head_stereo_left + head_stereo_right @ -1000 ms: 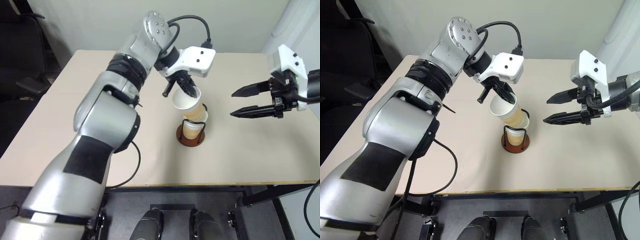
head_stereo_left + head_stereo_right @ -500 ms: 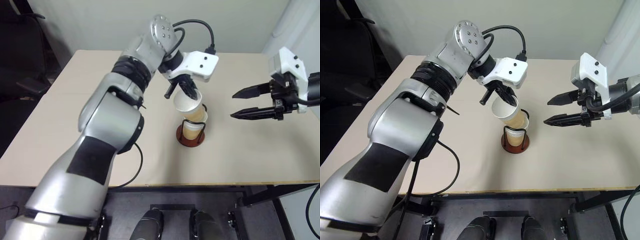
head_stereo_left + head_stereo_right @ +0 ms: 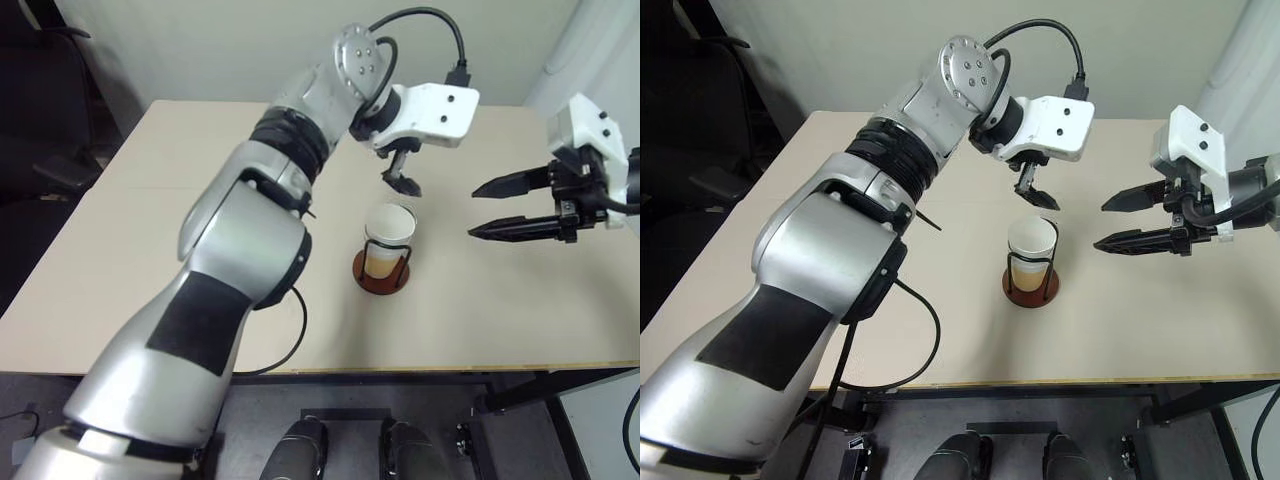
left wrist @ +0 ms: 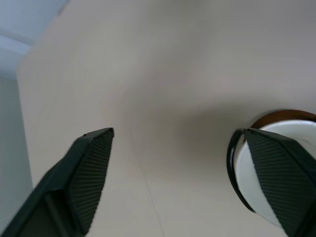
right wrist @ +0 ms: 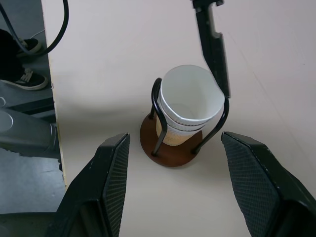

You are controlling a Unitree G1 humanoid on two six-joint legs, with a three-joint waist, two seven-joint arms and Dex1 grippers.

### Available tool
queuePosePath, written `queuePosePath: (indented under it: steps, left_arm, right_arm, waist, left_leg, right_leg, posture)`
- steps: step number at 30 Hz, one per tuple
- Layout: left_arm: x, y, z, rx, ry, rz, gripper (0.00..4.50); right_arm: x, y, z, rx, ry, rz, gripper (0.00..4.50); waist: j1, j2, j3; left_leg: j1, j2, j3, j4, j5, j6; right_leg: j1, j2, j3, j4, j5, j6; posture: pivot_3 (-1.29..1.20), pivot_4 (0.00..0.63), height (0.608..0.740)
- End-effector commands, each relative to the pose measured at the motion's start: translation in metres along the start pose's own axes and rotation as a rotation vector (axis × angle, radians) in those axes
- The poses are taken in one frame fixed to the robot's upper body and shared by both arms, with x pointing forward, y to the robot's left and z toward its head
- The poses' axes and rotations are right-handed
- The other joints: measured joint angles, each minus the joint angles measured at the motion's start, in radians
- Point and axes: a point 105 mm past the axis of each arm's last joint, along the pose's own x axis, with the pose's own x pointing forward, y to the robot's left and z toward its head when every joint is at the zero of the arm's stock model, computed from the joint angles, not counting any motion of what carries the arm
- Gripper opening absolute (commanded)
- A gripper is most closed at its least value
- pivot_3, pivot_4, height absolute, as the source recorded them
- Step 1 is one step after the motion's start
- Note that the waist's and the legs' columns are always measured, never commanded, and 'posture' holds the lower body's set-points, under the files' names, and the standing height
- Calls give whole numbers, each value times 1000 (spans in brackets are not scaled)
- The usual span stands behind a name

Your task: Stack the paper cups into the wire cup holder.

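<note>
1. Nearest, along the front of the desk (image 3: 150,300): bare pale surface, nothing loose on it.
2. Further in, around mid-desk: the wire cup holder (image 3: 381,270) upright on its round reddish-brown base, black wire loops rising beside the cups.
3. Nested inside it: the paper cups (image 3: 390,236), several white rims showing one just under another in the right wrist view, top rim above the wire and sitting roughly level. Judged seated, since nothing touches the stack and it stands unaided.
4. To the right of the holder, at about its depth: the right gripper (image 3: 497,207), jaws parted about halfway and empty, pointed toward the stack yet well apart from it. Apparently held off as a standby, keeping the path over the holder free.
5. Just beyond and above the cups: the left gripper (image 3: 403,182), jaws spread wide with nothing between them, fingertips clear of the top rim. Placed there, by the look of it, as the release point for a cup dropped straight into the stack.
6. Farthest: the desk's back edge against a plain wall.
</note>
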Motion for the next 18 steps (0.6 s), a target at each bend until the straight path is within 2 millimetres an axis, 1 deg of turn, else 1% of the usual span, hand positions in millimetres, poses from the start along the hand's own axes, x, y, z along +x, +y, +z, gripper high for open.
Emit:
queuePosePath:
  steps: [1,3,6,8,11,14,16,17,18]
  left_arm:
    - [-9,11,13,34,-20,44,4459]
    - [-22,12,11,-57,-111,55,4459]
    - [-38,7,0,-175,-225,37,4459]
    - [-47,3,-16,-232,-257,52,4459]
    - [-64,-8,-45,-401,-352,81,4459]
    - [-78,-27,-72,-521,-445,93,4459]
    - [-84,-45,-87,-566,-489,84,4459]
    - [-87,-54,-92,-588,-504,90,4459]
    - [-89,-62,-97,-595,-506,96,4459]
  right_arm:
    - [-10,0,9,-39,-13,-39,2975]
    - [-8,1,9,-35,-18,-40,2975]
    - [-3,3,6,-26,-26,-36,2975]
    - [2,4,3,-16,-35,-31,2975]
    - [10,4,-5,4,-39,-32,2975]
    - [16,-1,-12,21,-58,-54,2975]
    - [19,-12,-13,37,-94,-100,2975]
    - [21,-19,-14,51,-117,-134,2975]
    - [21,-26,-14,66,-137,-162,2975]
  waist:
    - [0,0,0]
    - [0,0,0]
    - [0,0,0]
    - [-4,2,-1]
    - [-6,2,-1]
    - [-6,3,-1]
    - [-10,3,-1]
    - [-10,3,-1]
    - [-9,3,-1]
  left_leg:
    - [0,0,0,0,0,0]
    - [0,0,0,0,0,0]
    - [0,0,0,0,0,0]
    - [1,0,0,0,0,0]
    - [3,1,0,0,0,0]
    - [4,1,0,1,1,-2]
    - [4,1,0,2,2,-2]
    - [4,1,0,2,3,-2]
    - [5,1,-1,2,3,-2]
  right_leg:
    - [0,0,0,0,0,0]
    - [0,0,0,0,0,0]
    - [0,0,0,0,0,0]
    - [0,1,0,1,0,0]
    - [1,1,1,2,0,0]
    - [1,2,1,4,1,1]
    - [1,2,1,5,2,1]
    - [1,3,-2,5,2,0]
    - [2,2,0,5,3,0]
  posture:
    - [0,150,740]
    - [0,150,740]
    - [0,150,740]
    - [0,150,740]
    - [0,150,740]
    - [0,150,740]
    - [0,150,740]
    - [0,150,740]
    - [0,150,740]
